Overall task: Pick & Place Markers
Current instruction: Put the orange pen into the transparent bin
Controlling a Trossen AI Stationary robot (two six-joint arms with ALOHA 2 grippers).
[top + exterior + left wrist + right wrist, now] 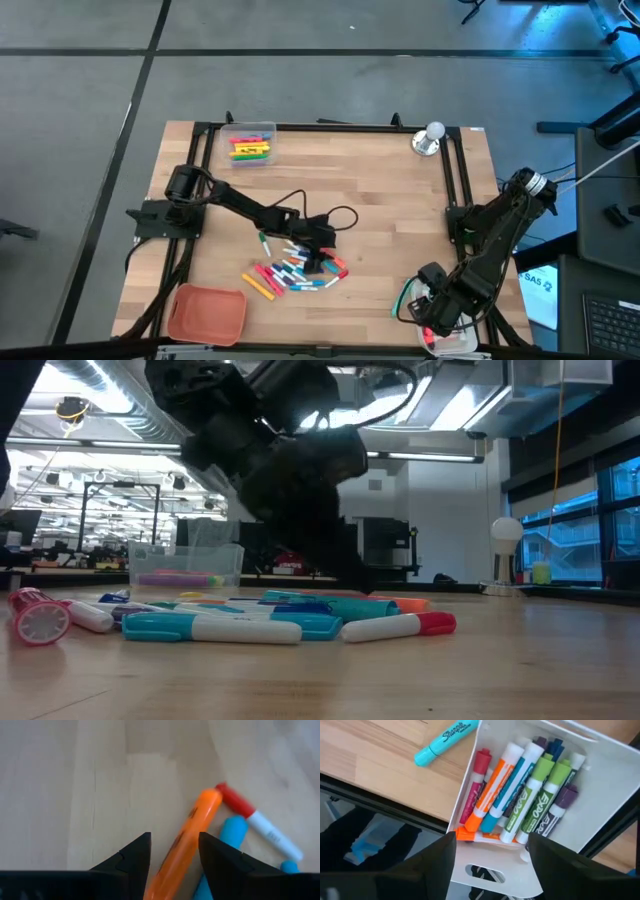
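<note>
On the pale wooden tabletop point(380, 200), the left gripper point(174, 855) is down over a scattered heap of short coloured markers point(293, 272) near the front middle of the table. Its two dark fingers point(131, 860) straddle an orange highlighter point(186, 840) that lies flat on the wood, but whether they press on it cannot be told. A white-barrelled marker with a red cap point(257, 820) touches the orange one's far end, with a turquoise marker point(232, 831) just beside them. The right gripper point(490, 851) hovers with its jaws spread wide and empty above a white plastic bin point(600, 785) at the front right corner, packed with orange, green, purple and red markers. A loose turquoise marker point(445, 742) lies on the wood just beside that bin. A clear plastic box point(250, 145) holding more markers sits at the back left, a white bulb on a silver base point(430, 138) at the back right, and an orange-brown tray point(207, 313) at the front left.
</note>
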